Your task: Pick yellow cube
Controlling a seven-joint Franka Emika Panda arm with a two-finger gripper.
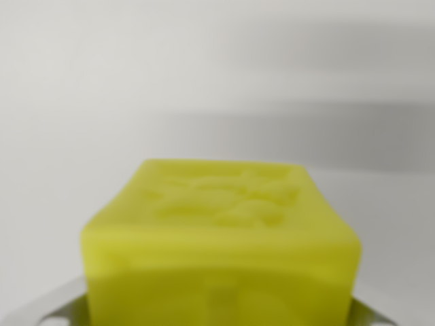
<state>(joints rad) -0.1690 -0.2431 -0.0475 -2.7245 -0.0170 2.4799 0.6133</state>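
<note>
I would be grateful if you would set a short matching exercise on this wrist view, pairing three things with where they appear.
Things:
1. yellow cube
2. grey shadow bands
3. tool fingers

Places:
A. bottom corners of the picture, beside the cube's lower edges
B. upper right, on the white surface
C. lower centre, close to the camera

Pairs: 1-C, 2-B, 3-A
</note>
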